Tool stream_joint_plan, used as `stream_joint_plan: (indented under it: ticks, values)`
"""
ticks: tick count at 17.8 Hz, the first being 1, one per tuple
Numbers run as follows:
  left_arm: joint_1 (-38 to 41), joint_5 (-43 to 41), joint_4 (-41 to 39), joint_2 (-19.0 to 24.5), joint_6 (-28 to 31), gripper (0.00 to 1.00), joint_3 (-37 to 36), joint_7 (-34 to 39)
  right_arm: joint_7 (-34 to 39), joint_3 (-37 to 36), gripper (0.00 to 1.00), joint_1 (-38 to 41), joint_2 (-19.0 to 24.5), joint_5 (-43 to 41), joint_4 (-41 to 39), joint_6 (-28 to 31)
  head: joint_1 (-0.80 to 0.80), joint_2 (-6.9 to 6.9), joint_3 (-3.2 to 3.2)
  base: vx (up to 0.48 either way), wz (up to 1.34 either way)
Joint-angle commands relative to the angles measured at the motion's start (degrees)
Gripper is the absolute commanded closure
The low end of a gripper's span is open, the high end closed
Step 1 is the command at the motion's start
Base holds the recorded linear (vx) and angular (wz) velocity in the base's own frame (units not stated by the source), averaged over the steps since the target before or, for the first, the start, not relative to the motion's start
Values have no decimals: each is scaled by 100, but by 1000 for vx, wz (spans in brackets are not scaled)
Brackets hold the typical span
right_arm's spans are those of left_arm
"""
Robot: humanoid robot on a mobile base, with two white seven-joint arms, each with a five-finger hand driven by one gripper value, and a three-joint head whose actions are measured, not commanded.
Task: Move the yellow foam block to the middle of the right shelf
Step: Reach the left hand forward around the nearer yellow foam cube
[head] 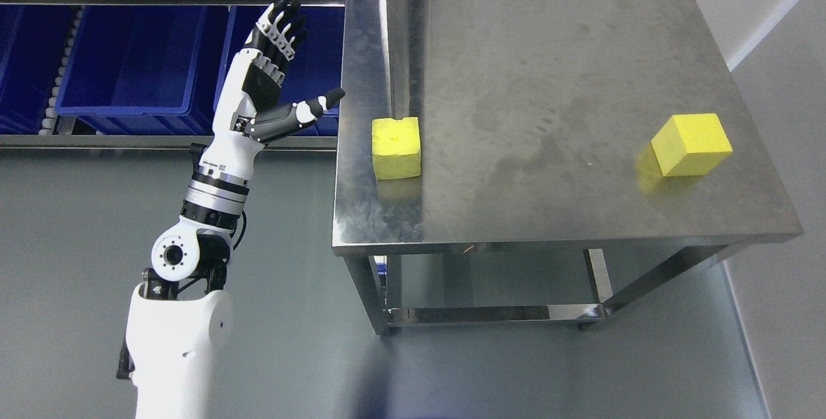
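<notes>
A yellow foam block (395, 147) sits near the left edge of the steel table (548, 57). A second yellow foam block (692, 144) sits near the table's right edge. My left hand (298, 64) is raised to the left of the table, fingers spread and holding nothing. Its thumb points toward the table's left edge, a short way up and left of the nearer block. The right arm does not show.
Blue bins (132, 61) stand on a metal rack behind my left hand, at the upper left. The table has a lower frame (490, 312) above the grey floor. A white wall runs along the right.
</notes>
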Motion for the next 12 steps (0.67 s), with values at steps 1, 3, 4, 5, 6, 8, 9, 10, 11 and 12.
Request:
stream_joint_plan:
  ticks: [1, 3, 4, 5, 6, 8, 9, 10, 11, 12]
  values:
    - [-320, -614, 12, 353, -221, 0, -614, -253, -2, 0, 0, 9, -100, 18, -100, -4, 0, 0, 0, 0, 0]
    - [-409, -1473, 82, 397, -186, 0, -658, -620, -2, 0, 0, 9, -100, 18, -100, -4, 0, 0, 0, 0, 0]
    - [-409, -1661, 108, 397, -168, 0, -701, -988, -2, 0, 0, 9, -100, 18, -100, -4, 0, 0, 0, 0, 0]
    - [-383, -1697, 109, 406, -72, 0, -780, -1226, -2, 0, 0, 9, -100, 18, -100, -4, 0, 0, 0, 0, 0]
    - [-382, -1715, 109, 415, 111, 0, -851, -1359, -2, 0, 0, 9, -100, 18, -100, -4, 0, 0, 0, 0, 0]
    - [-382, -1820, 109, 493, 350, 0, -956, -1387, -2, 0, 0, 9, -100, 18, -100, -4, 0, 0, 0, 0, 0]
    - [-391, -1969, 109, 529, 394, 0, -965, -1396, -2, 0, 0, 9, -100, 18, -100, -4, 0, 0, 0, 0, 0]
    - [-400, -2144, 117, 555, 403, 0, -966, -1396, -2, 0, 0, 9, -100, 18, -100, -4, 0, 0, 0, 0, 0]
    - [-417, -2259, 118, 599, 403, 0, -966, -1404, -2, 0, 0, 9, -100, 18, -100, -4, 0, 0, 0, 0, 0]
    - [-487, -2338, 135, 625, 438, 0, -974, -1431, -2, 0, 0, 9, -100, 18, -100, -4, 0, 0, 0, 0, 0]
